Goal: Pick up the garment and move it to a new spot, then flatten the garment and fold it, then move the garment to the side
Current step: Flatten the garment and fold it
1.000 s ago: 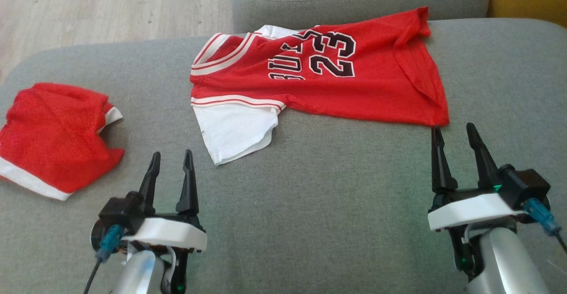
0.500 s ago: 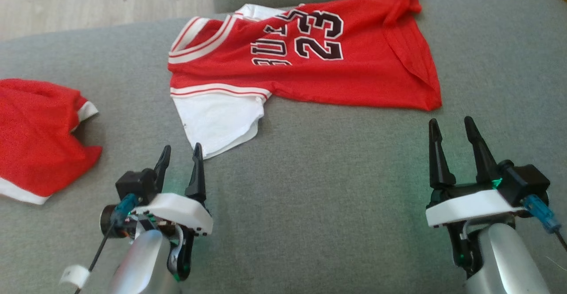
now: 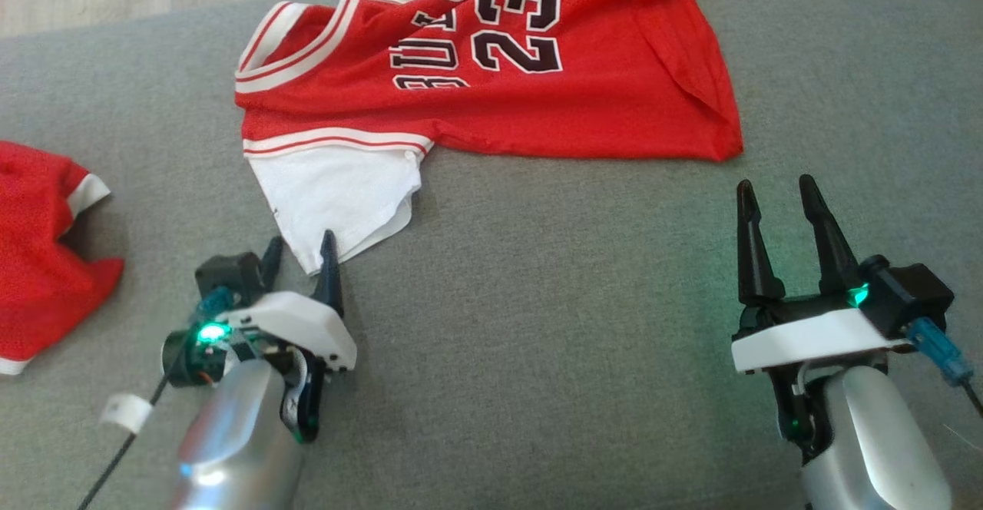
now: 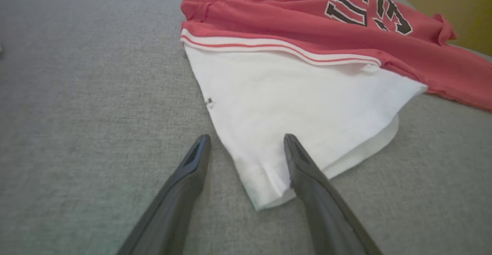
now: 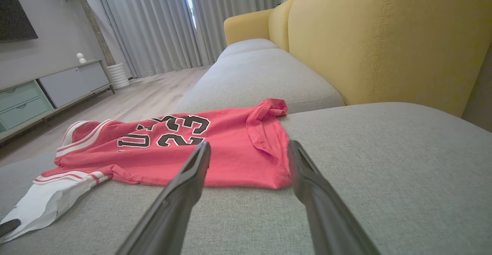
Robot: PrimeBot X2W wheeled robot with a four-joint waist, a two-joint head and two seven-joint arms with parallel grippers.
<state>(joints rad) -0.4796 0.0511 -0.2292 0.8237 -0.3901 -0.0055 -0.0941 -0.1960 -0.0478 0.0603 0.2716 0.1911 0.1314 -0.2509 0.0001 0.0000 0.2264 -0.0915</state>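
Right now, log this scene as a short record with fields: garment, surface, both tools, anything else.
garment: red jersey numbered 23, spread but wrinkled, white sleeve on the robot's side
surface: grey sofa cushion
left tool: open, tips astride the white sleeve's corner, nothing gripped
right tool: open, just short of the jersey's hem corner, apart from it
other: second red garment, crumpled, on the robot's far left
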